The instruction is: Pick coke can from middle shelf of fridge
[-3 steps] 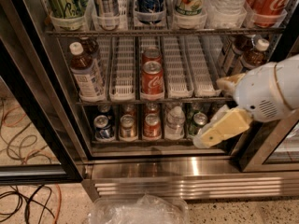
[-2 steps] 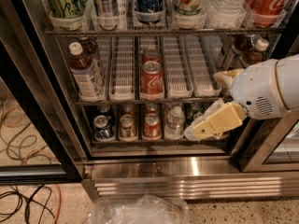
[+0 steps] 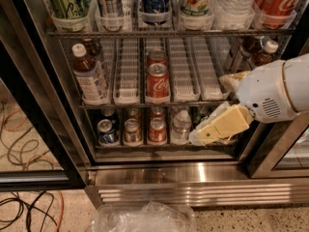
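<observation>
- The coke can (image 3: 157, 81) is standing upright at the front of a centre lane on the middle shelf (image 3: 128, 88) of the fridge (image 3: 193, 175), with a second red can (image 3: 157, 58) sitting right behind it.
- A white-capped bottle (image 3: 90, 79) is occupying the far-left lane, and dark bottles (image 3: 263, 56) are crowding the right end, partly behind the arm.
- Two white lane trays (image 3: 183, 76) are lying between the coke can and the gripper.
- The gripper (image 3: 211, 108) is hovering at the right of the opening, well apart from the coke can. Its fingers (image 3: 219, 127) are spread wide and gripping nothing, the lower one lying across the bottom-shelf drinks beside a water bottle (image 3: 181, 127).
- Against a second ago, the lower finger is reaching further left, while the coke can is sitting exactly where it was.
</observation>
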Robot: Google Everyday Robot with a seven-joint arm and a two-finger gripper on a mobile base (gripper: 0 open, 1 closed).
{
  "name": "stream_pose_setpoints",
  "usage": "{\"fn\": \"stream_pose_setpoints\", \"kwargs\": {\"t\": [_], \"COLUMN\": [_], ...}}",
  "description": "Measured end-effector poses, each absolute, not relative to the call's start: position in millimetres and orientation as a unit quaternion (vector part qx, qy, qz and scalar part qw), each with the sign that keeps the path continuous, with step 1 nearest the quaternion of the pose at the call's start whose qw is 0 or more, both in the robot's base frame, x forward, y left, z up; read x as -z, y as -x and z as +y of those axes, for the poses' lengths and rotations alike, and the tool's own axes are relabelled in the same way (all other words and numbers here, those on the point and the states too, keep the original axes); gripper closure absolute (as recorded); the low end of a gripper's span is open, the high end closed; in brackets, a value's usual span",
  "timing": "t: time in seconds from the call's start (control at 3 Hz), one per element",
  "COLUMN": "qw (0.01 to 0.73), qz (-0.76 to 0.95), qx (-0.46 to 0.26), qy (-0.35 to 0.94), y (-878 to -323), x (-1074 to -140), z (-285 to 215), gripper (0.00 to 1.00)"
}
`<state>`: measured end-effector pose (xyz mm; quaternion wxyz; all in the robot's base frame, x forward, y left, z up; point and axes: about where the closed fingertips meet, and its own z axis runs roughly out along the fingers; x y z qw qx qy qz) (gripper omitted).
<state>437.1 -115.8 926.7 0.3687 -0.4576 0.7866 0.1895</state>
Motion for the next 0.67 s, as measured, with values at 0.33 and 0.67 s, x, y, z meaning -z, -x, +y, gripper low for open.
{"fn": "stream_pose_setpoints", "kwargs": {"t": [0.33, 0.67], "qw": [0.371, 0.376], "qz": [0.805, 0.825], "qx": [-0.206, -0.209], "qy": [0.415, 0.366], "y": [-424.1, -405.6], "x": [-917.6, -880.0], "z": [-92.5, -54.7], "gripper": [0.0, 0.0]}}
